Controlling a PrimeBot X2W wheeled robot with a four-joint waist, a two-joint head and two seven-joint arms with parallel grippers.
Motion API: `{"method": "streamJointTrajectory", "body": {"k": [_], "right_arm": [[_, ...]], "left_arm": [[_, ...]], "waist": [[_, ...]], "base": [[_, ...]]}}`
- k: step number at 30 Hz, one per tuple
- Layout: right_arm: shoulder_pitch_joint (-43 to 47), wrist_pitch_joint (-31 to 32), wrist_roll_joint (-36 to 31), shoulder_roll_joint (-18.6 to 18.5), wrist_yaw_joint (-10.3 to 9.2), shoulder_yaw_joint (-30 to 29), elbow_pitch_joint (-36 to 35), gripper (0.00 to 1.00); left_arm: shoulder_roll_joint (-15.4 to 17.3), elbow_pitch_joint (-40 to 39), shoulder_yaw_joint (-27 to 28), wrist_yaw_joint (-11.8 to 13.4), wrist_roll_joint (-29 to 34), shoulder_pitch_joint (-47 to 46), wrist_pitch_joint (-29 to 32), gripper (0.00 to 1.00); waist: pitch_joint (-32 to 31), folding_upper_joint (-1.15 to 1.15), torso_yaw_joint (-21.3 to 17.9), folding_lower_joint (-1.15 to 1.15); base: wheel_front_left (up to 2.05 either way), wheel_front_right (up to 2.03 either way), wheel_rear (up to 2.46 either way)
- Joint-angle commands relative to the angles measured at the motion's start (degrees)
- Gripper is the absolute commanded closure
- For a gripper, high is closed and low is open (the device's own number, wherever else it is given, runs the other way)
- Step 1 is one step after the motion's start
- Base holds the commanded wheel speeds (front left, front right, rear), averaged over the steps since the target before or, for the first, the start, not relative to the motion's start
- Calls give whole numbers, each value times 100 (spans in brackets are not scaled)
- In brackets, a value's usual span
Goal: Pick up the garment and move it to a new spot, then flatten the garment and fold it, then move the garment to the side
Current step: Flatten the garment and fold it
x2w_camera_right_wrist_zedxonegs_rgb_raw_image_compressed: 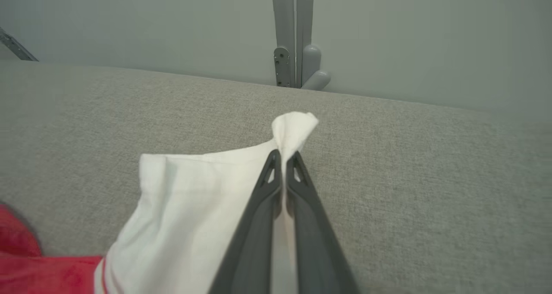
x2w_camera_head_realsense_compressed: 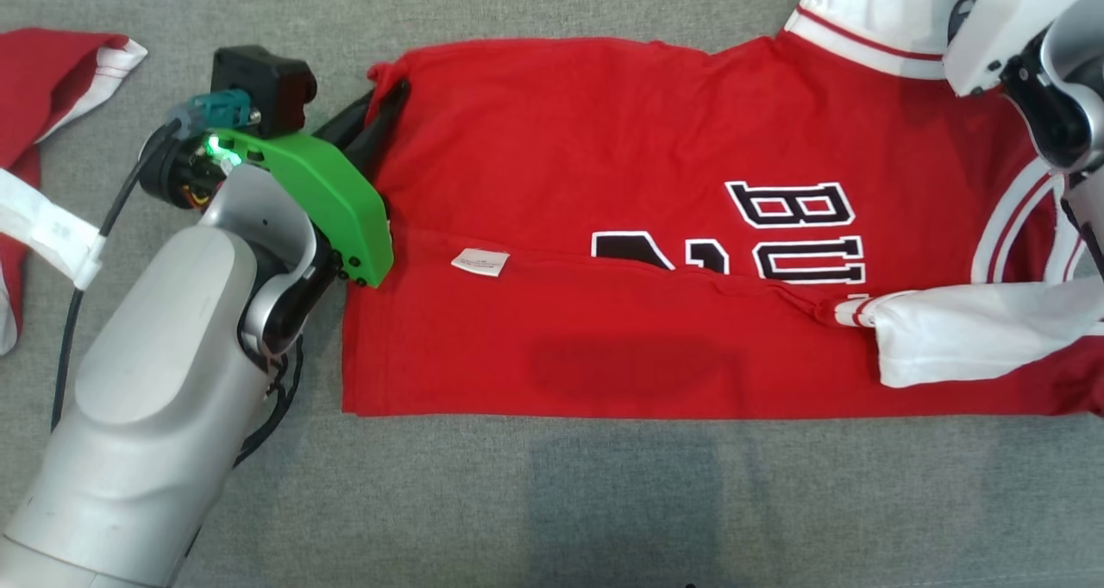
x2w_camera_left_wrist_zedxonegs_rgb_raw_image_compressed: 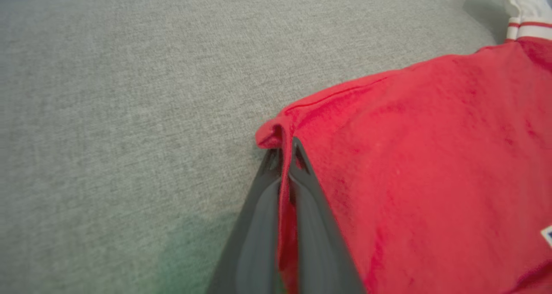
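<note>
The garment is a red jersey with white sleeves and black-and-white lettering, spread on grey fabric with its near long edge folded over the middle. My left gripper is shut on the garment's far left corner; the left wrist view shows red cloth pinched between the dark fingers. At the top right, my right arm's pale wrist stands over the white sleeve. In the right wrist view my right gripper is shut on the edge of the white sleeve, with a tuft poking past the tips.
Another red and white garment lies at the far left edge. The grey fabric surface runs on in front of the jersey. Behind the surface stands a pale wall with a grey post.
</note>
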Motion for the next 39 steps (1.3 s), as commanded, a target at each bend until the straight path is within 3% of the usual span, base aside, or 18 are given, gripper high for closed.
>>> {"method": "streamJointTrajectory", "body": {"k": [1, 11, 17, 27, 39], "right_arm": [[203, -109, 122, -81, 1, -43, -124, 100], [1711, -506, 744, -542, 1, -505, -1567, 100], [2627, -524, 757, -566, 1, -904, -2402, 100], [4307, -446, 496, -92, 1, -1634, -3392, 100], [5220, -354, 263, 470, 1, -1897, -3689, 100]], "left_arm": [[65, -24, -4, 19, -19, 159, -28, 100], [448, -786, 234, 272, -148, 838, -275, 100], [644, -1302, 300, 438, -245, 1337, -337, 100], [1015, -2101, 665, 755, -560, 2504, -661, 100], [985, -2269, 682, 925, -757, 3315, -868, 100]], "waist": [[-210, 0, -79, 0], [-845, 0, -413, 0], [-1049, 0, -571, 0], [-1267, 0, -706, 0], [-1363, 0, -728, 0]], "base": [[0, 0, 0], [0, 0, 0], [0, 0, 0], [0, 0, 0], [0, 0, 0]]}}
